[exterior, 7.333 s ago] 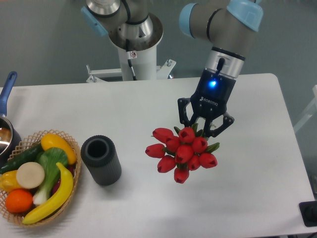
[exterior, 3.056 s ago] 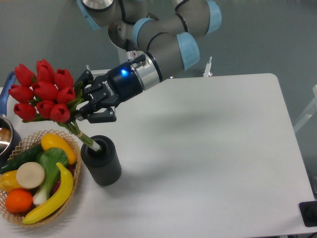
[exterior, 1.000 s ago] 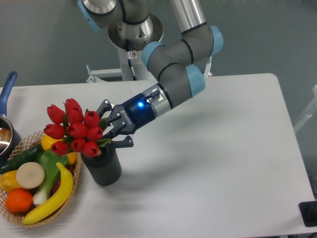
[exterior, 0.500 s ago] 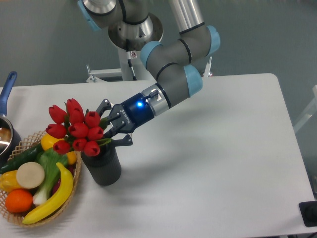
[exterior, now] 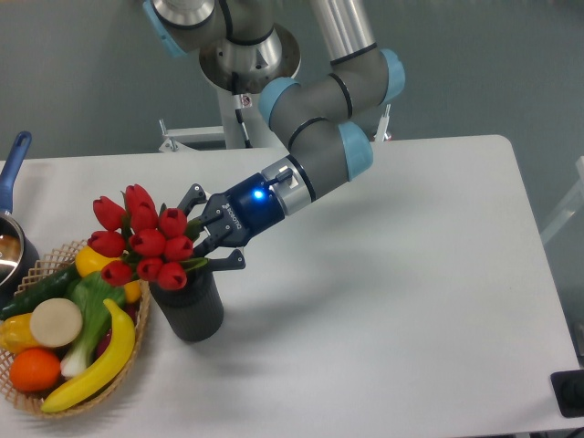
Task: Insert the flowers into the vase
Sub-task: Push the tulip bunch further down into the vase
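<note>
The flowers (exterior: 146,242), a bunch of red tulip buds with green leaves, stand with their stems down in the mouth of the vase (exterior: 192,310), leaning left over the basket. The vase is dark grey, ribbed and upright at the table's front left. My gripper (exterior: 199,239) reaches in from the right, just above the vase mouth, and is shut on the flowers at the stems right under the buds. Its fingertips are partly hidden by leaves and buds.
A wicker basket (exterior: 143,297) of toy fruit and vegetables touches the vase's left side. A pot with a blue handle (exterior: 13,164) sits at the far left edge. The robot's base (exterior: 246,82) stands at the back centre.
Since 7 s ago the bunch was carried from mid-table to the vase and lowered stems-first into it. Over the last second the buds shifted only slightly right and down.
</note>
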`<act>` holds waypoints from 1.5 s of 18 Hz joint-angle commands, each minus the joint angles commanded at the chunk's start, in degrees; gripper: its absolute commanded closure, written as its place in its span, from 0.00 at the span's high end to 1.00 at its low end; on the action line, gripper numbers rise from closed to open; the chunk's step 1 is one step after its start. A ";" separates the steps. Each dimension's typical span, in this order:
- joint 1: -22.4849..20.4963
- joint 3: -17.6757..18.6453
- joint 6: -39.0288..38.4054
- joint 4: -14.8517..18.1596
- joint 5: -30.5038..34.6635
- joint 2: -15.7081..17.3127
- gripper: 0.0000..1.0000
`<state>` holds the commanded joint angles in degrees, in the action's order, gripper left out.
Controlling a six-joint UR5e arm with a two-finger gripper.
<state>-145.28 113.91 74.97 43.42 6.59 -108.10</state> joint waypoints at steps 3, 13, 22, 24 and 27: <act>-0.35 0.17 1.49 0.00 0.00 -0.79 0.35; -0.79 0.61 2.73 0.00 0.00 -1.58 0.36; -1.14 0.97 2.73 0.00 0.00 -1.58 0.53; -1.23 1.05 2.73 0.00 0.00 -1.58 0.58; -1.23 1.14 2.73 0.00 0.00 -1.58 0.62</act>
<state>-146.51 115.05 77.70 43.42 6.59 -109.69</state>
